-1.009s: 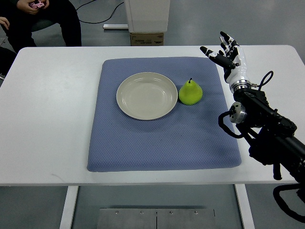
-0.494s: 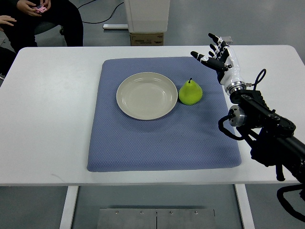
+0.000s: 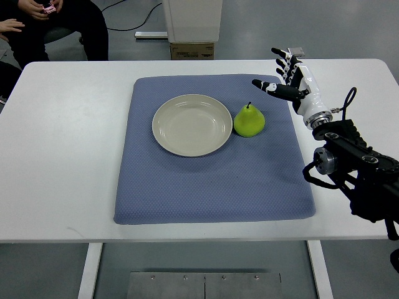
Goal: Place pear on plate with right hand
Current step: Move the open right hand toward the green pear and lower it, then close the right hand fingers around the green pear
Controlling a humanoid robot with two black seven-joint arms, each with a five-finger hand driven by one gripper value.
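Notice your plate (image 3: 192,124) holds nothing; the pear (image 3: 249,120) sits just beside its right rim. Your right hand (image 3: 290,81), fingers spread and empty, has shifted slightly right of the plate since before.

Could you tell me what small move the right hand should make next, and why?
Probably bring the right hand down and left toward the pear. Its fingers are spread and empty, off the pear's far right, while the pear stands on the mat beside the plate.
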